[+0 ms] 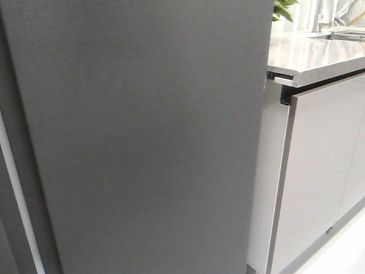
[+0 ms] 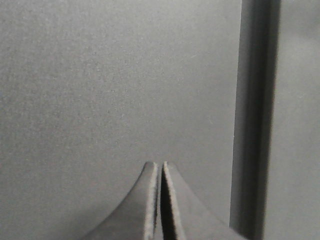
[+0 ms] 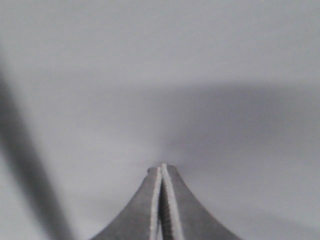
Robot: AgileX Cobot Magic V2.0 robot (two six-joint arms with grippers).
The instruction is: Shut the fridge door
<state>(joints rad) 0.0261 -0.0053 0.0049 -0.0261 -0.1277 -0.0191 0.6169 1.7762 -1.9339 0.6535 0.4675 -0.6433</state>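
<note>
The fridge door [image 1: 148,137] is a tall matte charcoal slab that fills most of the front view, very close to the camera. Neither arm shows in the front view. In the left wrist view my left gripper [image 2: 160,165] is shut and empty, its tips close against the dark grey door face [image 2: 100,85], with a dark vertical gap [image 2: 252,120] to one side. In the right wrist view my right gripper [image 3: 161,167] is shut and empty, its tips near a pale grey flat surface [image 3: 200,75]; a blurred dark strip [image 3: 25,165] crosses one side.
A glossy light-grey cabinet front [image 1: 319,171] stands right of the door under a grey countertop [image 1: 313,57]. A plant [image 1: 283,8] and a sink edge [image 1: 348,34] show at the far back. A dark panel with a white strip [image 1: 17,194] is at the left.
</note>
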